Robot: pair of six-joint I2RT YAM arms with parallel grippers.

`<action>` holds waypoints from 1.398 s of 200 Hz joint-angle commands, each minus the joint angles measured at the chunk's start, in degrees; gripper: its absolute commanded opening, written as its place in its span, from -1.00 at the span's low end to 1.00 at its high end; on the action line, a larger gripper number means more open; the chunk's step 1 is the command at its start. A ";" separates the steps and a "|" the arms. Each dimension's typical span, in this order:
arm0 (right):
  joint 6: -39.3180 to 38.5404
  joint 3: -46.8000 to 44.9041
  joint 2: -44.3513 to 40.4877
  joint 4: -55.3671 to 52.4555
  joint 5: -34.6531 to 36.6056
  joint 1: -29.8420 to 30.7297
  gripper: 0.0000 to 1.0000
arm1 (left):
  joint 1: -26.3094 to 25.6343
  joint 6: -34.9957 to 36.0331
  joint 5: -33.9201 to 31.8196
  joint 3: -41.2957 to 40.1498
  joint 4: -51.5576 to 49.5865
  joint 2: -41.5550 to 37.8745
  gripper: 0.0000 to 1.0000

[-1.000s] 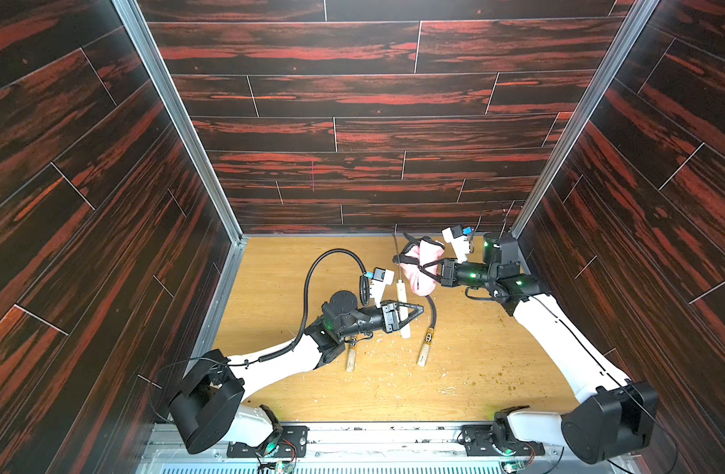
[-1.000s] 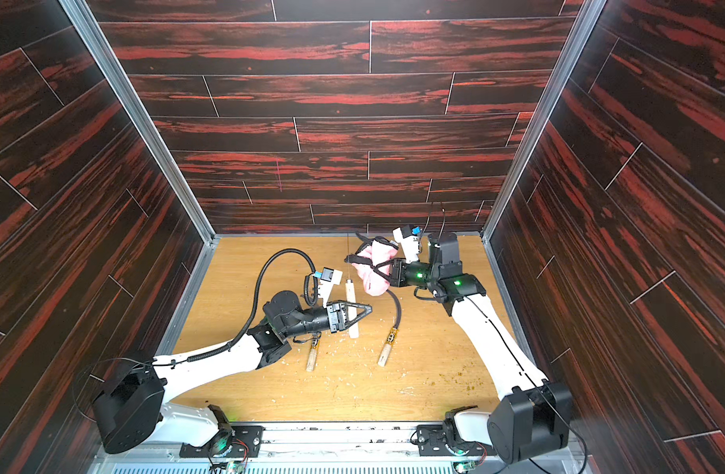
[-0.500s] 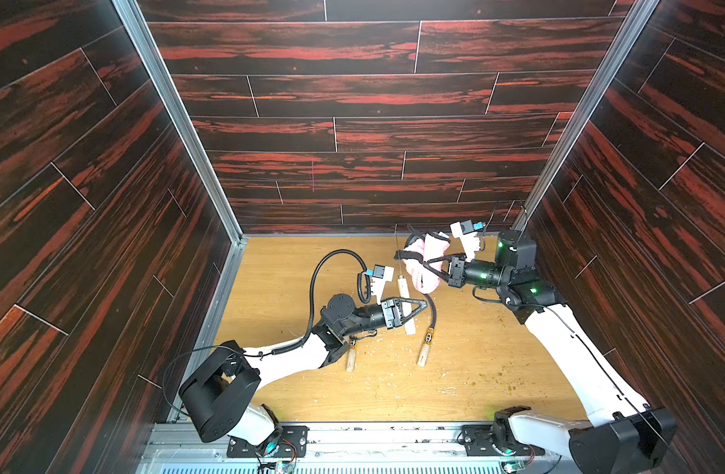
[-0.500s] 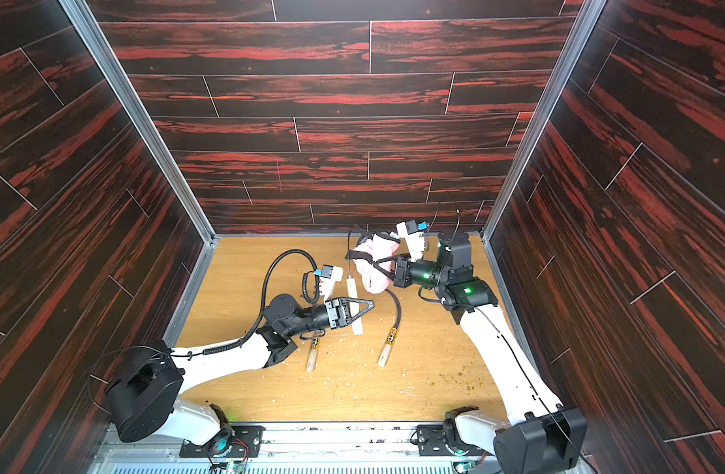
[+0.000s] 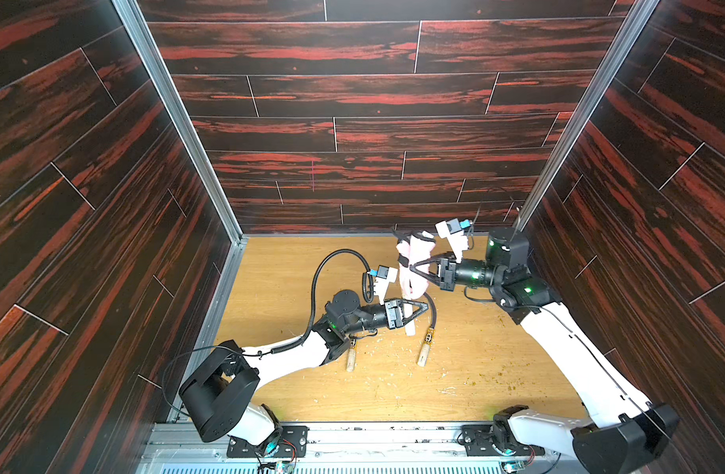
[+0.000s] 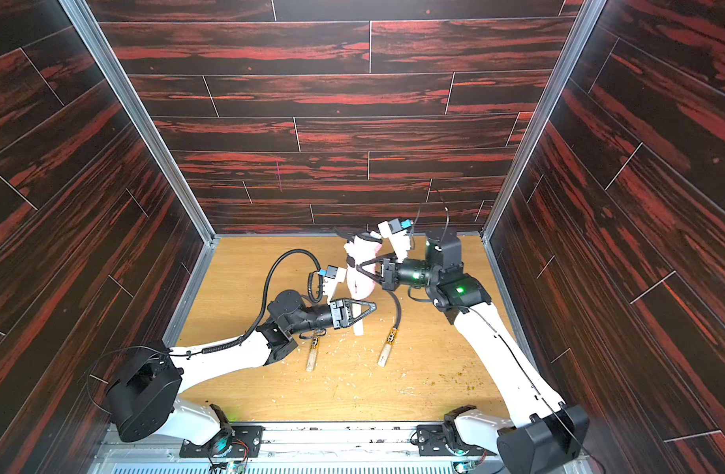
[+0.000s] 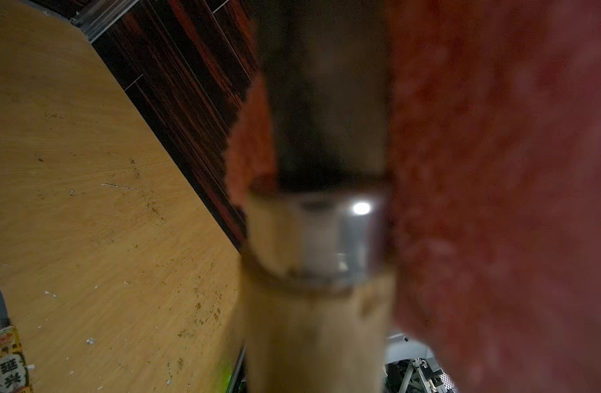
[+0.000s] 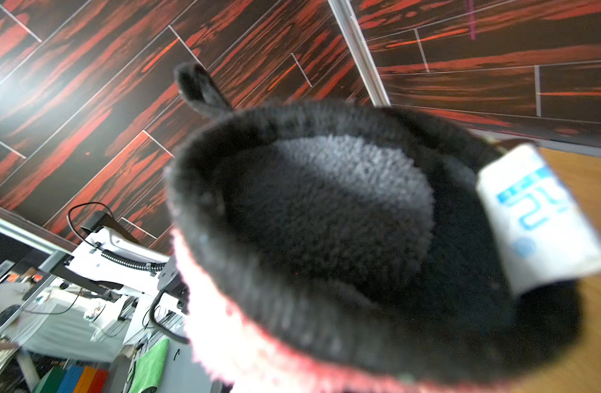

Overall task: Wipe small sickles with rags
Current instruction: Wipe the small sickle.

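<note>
Top views both show the left pincer [image 5: 422, 308] [image 6: 371, 307] clamped on the pale handle of a sickle [image 5: 410, 328] [image 6: 359, 326], held off the wooden surface [image 5: 291, 287] with its blade end pointing up into the rag [image 5: 412, 287] [image 6: 363, 283]. The right pincer [image 5: 412, 266] [image 6: 359, 264] is closed on the pink rag, which hangs folded around the upper part of that sickle. Up close in the left wrist view, the handle [image 7: 312, 323], a shiny collar and the dark blade stand touching the rag [image 7: 496, 204], all blurred. The right wrist view is filled by the rag's dark fluffy side [image 8: 326, 238] with a pink edge, a black loop [image 8: 197, 85] and a white label [image 8: 537, 221].

A second sickle [image 5: 423, 355] [image 6: 384, 353] lies on the surface just beside the held one, and a third sickle [image 5: 350, 358] [image 6: 311, 357] lies partly under the left arm [image 5: 291, 357].

Compared with a second ago, both grips are unchanged and the two loose sickles lie where they were. The rag looks more drawn out along the blade, and the elbow of the right arm [image 5: 578, 361] sits nearer the front rail. The left pincer is in nearly the same spot.
</note>
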 commanded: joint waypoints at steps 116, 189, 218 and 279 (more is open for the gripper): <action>0.03 8.64 16.10 4.87 4.39 -0.74 -1.00 | -2.88 6.05 4.45 0.52 -4.39 -4.28 -1.00; 1.70 17.16 28.87 4.71 1.62 -3.07 -1.00 | -3.26 15.18 2.84 1.23 -18.00 -11.58 -1.00; 3.42 17.65 33.13 5.64 1.33 -4.60 -1.00 | -3.22 16.60 2.05 1.23 -20.17 -13.44 -1.00; 2.28 16.41 36.89 1.65 6.54 -7.46 -1.00 | -3.18 18.60 -2.58 0.51 -23.26 -16.82 -1.00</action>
